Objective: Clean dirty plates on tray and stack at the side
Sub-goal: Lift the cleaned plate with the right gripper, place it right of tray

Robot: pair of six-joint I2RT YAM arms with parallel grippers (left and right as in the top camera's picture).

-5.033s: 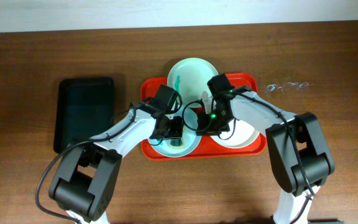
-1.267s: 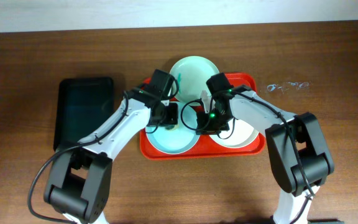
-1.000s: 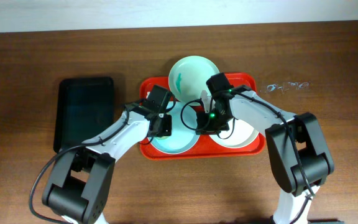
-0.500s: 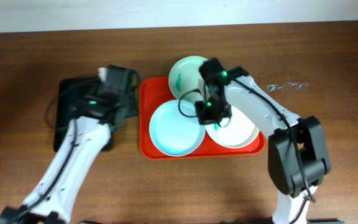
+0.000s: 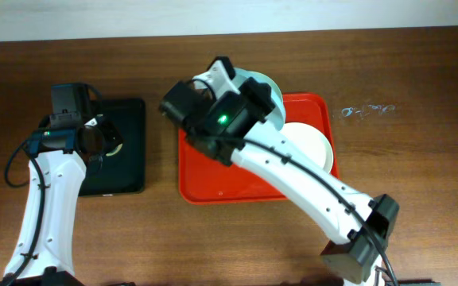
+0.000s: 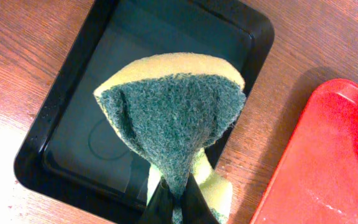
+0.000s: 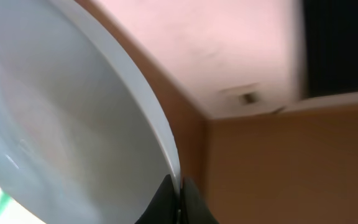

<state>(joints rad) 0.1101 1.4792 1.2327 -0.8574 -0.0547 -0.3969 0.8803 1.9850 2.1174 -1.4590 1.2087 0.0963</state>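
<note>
My right gripper (image 7: 179, 186) is shut on the rim of the light blue plate (image 7: 73, 124) and holds it up, tilted, off the tray. In the overhead view the raised right arm (image 5: 237, 119) hides this plate. The orange-red tray (image 5: 213, 187) still holds the white plate (image 5: 312, 147). The pale mint plate (image 5: 267, 86) peeks out at the tray's far edge. My left gripper (image 6: 176, 202) is shut on a yellow-and-green sponge (image 6: 173, 118) above the black tray (image 6: 135, 50). In the overhead view the left gripper (image 5: 102, 141) is at the black tray's left part.
The black tray (image 5: 130, 171) lies left of the orange-red tray, whose corner shows in the left wrist view (image 6: 328, 162). Small clear scraps (image 5: 364, 110) lie on the wooden table to the right of the tray.
My left arm swung left with the sponge, from the blue plate to over the black tray. My right arm lifted the light blue plate off the tray.
</note>
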